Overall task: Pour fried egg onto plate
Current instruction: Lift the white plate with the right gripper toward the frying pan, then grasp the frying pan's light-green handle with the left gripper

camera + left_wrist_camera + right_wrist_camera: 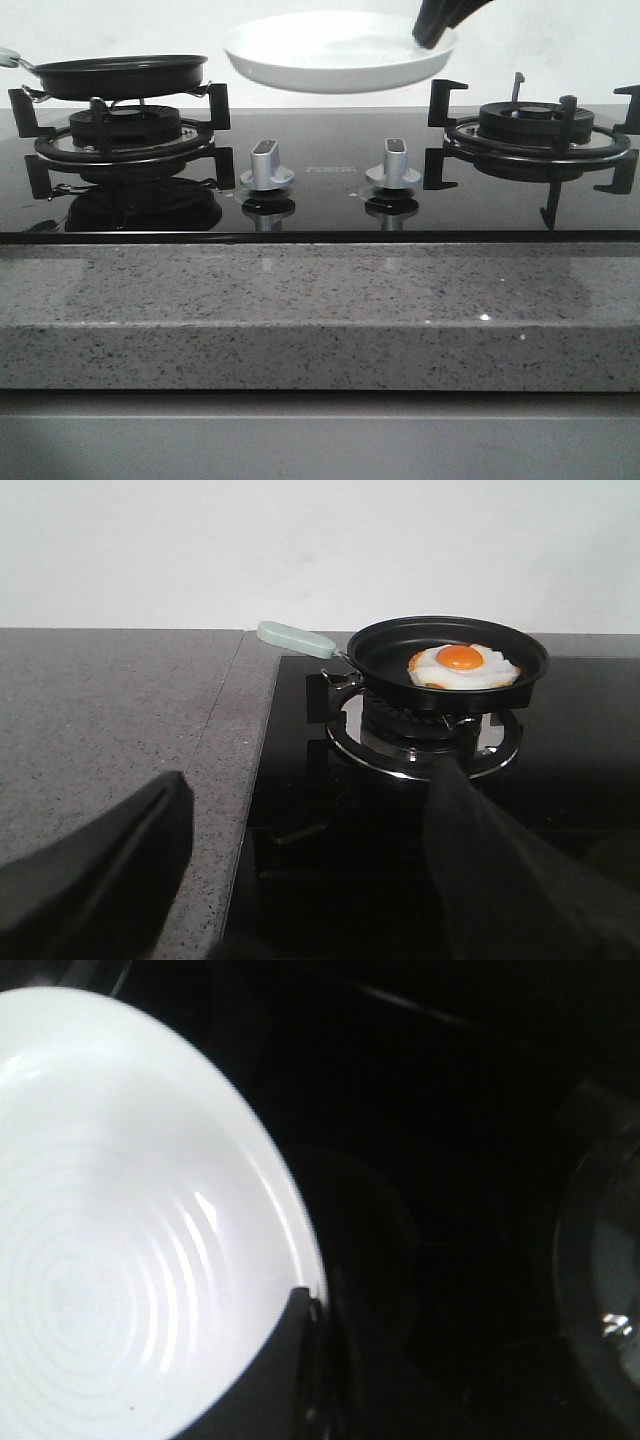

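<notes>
Front view: a two-burner glass hob [320,195] sat in a speckled grey counter [320,310], with two silver knobs [267,165] at its middle and a faint printed mark between them, too small to read. On the left burner [125,130] stood one black frying pan [120,75] with a pale green handle [296,638]; the left wrist view showed the single fried egg [463,666] lying flat inside it, yolk up. The one white plate [335,50] was held up in the air behind the knobs, between the two burners and clear of the hob, level or nearly so. The right hand [430,38] was clamped on the plate's rim at its right edge; in the right wrist view one dark finger [262,1380] lay over the rim, the plate's ringed inside showing beside it. The right burner [535,125] stood bare. The left hand [300,880] hung low over the edge where counter met hob, short of the pan, its two fingers spread wide and holding nothing.
</notes>
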Robot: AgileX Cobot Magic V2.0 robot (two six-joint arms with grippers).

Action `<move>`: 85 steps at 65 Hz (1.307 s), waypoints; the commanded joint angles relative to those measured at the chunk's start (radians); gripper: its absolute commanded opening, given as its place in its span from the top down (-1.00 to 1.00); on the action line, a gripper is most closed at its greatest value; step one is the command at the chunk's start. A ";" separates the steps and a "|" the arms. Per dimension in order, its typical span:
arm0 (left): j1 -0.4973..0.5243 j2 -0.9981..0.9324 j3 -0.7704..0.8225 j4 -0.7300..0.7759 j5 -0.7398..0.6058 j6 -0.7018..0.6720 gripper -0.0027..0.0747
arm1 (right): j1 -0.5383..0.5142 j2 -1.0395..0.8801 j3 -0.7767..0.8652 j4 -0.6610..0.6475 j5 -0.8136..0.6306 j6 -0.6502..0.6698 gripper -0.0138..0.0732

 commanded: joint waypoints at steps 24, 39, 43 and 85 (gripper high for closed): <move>-0.008 0.013 -0.036 -0.002 -0.079 -0.006 -0.31 | 0.059 -0.284 0.483 0.099 -0.313 -0.063 0.77; -0.008 0.013 -0.036 -0.002 -0.079 -0.006 -0.31 | 0.059 -0.291 0.501 0.122 -0.318 -0.063 0.77; -0.008 0.013 -0.036 -0.002 -0.079 -0.006 -0.31 | 0.059 -0.290 0.501 0.123 -0.306 -0.063 0.77; -0.008 0.340 -0.235 -0.488 0.145 -0.014 -0.31 | 0.059 -0.288 0.501 0.123 -0.298 -0.063 0.77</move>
